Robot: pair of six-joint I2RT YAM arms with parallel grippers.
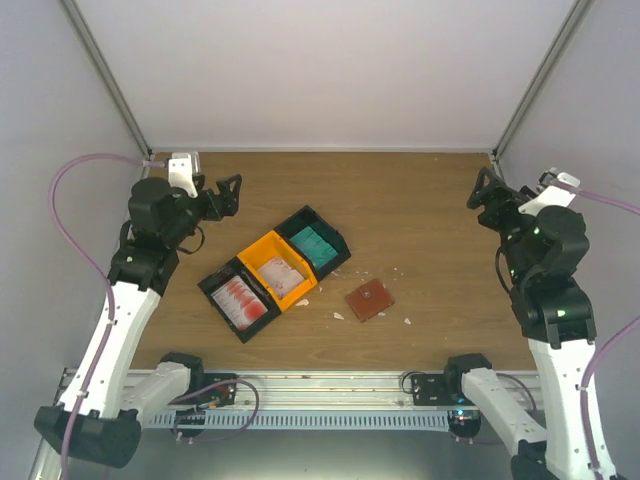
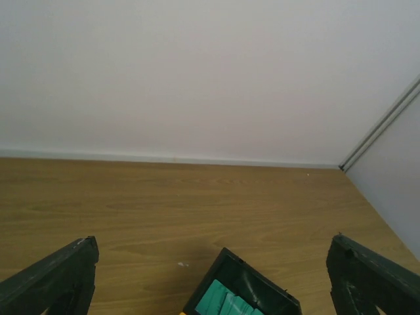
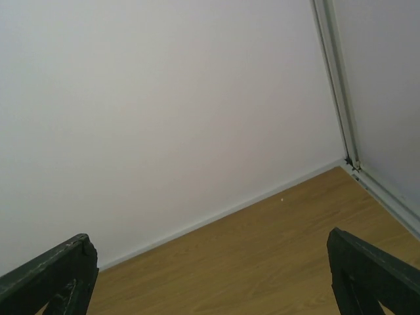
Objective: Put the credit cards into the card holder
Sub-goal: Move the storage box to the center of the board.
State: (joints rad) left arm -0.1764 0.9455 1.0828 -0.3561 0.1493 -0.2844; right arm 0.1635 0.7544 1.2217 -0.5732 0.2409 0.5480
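Note:
The credit cards lie in three joined bins at mid-table: a red-and-white stack [image 1: 241, 299] in the near black bin, a pale pink-white stack [image 1: 283, 275] in the yellow bin, a teal stack [image 1: 316, 246] in the far black bin. The left wrist view shows the teal cards [image 2: 226, 303] at its bottom edge. The reddish-brown card holder [image 1: 369, 299] lies flat and closed just right of the bins. My left gripper [image 1: 233, 192] hangs open above the table, left of the bins and apart from them. My right gripper [image 1: 479, 192] hangs open at the far right, empty.
The far black bin [image 1: 335, 234], yellow bin [image 1: 262, 252] and near black bin [image 1: 212, 284] form a diagonal row. Small white scraps [image 1: 338, 315] lie around the card holder. White walls close in the wooden table [image 1: 420, 200] at the back and both sides.

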